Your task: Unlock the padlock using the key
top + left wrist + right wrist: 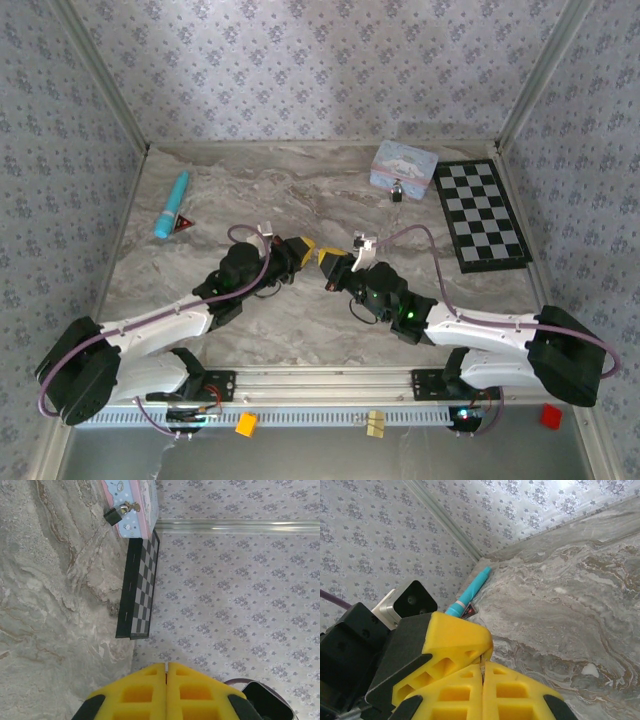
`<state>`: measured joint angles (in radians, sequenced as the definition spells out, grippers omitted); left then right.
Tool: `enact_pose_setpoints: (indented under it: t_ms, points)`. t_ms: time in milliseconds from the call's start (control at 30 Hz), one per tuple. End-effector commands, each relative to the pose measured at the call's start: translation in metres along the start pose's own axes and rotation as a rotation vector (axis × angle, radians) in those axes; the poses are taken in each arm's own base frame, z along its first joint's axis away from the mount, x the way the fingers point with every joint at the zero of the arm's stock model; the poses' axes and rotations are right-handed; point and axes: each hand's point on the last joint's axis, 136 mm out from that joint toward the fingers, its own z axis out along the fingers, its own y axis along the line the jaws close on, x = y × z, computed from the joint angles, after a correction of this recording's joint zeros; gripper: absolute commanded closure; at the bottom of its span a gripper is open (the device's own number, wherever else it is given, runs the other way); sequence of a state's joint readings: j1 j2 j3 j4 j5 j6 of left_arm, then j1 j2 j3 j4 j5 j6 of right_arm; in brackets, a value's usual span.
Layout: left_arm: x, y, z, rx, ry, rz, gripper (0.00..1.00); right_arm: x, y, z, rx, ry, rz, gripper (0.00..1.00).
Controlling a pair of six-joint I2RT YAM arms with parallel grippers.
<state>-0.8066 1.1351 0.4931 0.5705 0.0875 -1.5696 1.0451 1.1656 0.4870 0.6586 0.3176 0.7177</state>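
Marble-patterned bench (pixel 300 330), walled on three sides by patterned panels. The left arm (pixel 150 325) and right arm (pixel 480 330) reach inward from the near edge and meet near the middle of the bench. The left hand (pixel 305 245) and right hand (pixel 328 258) are tip to tip there. In the wrist views each hand's yellow fingers are pressed flat together, left hand (pixel 166 667) and right hand (pixel 482 667); no held object can be made out between them. A black-and-white chequered board (pixel 482 213) lies flat at the far right. Just left of it stands a pale blue-pink tin (pixel 403 165). A teal stick (pixel 171 204) lies at the far left, a small red triangle (pixel 183 222) just beside it. The dark padlock (pixel 397 190) rests against the tin's near side, by a small gold fitting (pixel 127 506), well apart from both hands.
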Motion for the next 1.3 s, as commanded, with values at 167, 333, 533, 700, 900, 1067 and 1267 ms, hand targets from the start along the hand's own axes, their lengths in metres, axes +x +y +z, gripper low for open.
enact_pose_setpoints:
  t_ms: [167, 333, 533, 700, 900, 1067, 1267]
  points:
    - [-0.016, -0.028, -0.009, 0.034, -0.090, 0.096, 1.00, -0.019, -0.010, -0.011, 0.033, -0.050, 0.082, 0.39]
    - [-0.034, -0.059, -0.029, 0.070, -0.244, 0.364, 1.00, -0.036, 0.001, -0.023, -0.103, -0.118, 0.204, 0.20]
    - [-0.034, -0.098, -0.036, 0.296, -0.304, 0.473, 1.00, -0.045, 0.045, -0.026, -0.324, -0.130, 0.210, 0.17]
    - [0.009, -0.131, -0.025, 0.459, -0.127, 0.592, 1.00, -0.058, 0.058, -0.035, -0.467, -0.197, 0.218, 0.16]
    - [0.042, -0.148, -0.026, 0.559, -0.019, 0.673, 1.00, -0.070, 0.064, -0.048, -0.520, -0.221, 0.167, 0.16]
    - [0.046, -0.148, -0.023, 0.555, -0.015, 0.683, 1.00, -0.077, 0.064, -0.056, -0.528, -0.221, 0.160, 0.27]
    - [0.052, -0.146, -0.018, 0.552, 0.016, 0.675, 1.00, -0.083, 0.060, -0.057, -0.540, -0.222, 0.193, 0.36]
